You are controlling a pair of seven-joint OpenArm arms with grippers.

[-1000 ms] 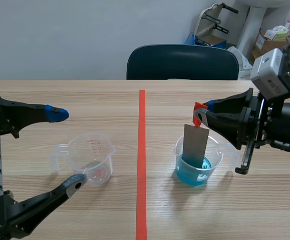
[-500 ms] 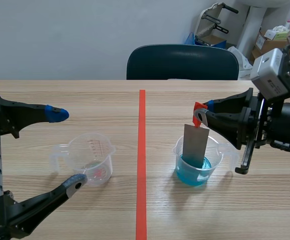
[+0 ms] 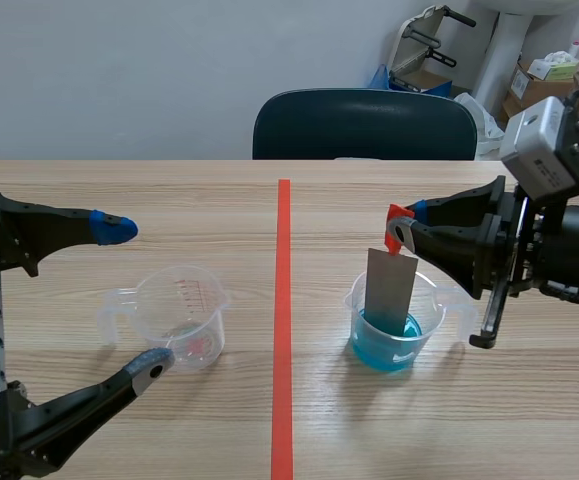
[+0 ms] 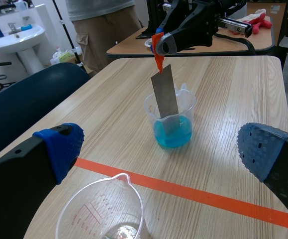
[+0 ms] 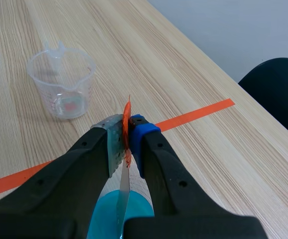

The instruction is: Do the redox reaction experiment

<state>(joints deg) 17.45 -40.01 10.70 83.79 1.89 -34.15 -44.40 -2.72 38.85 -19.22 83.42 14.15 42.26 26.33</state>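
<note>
Right gripper (image 3: pixel 401 232) is closed on the orange-red tab (image 3: pixel 399 213) at the top of a thin, flat, grey metal strip (image 3: pixel 389 290). The strip hangs upright under the fingertips, and its lower end dips into the blue liquid of a clear plastic beaker (image 3: pixel 365 330) directly below the gripper. Left gripper (image 3: pixel 134 297) is wide open, with a second beaker (image 3: pixel 184 305), clear and with red scale marks, on the table below its fingers. The orange tape line (image 3: pixel 283 330) runs between both beakers, and the wood-grain table (image 3: pixel 489 420) spreads wide around them.
</note>
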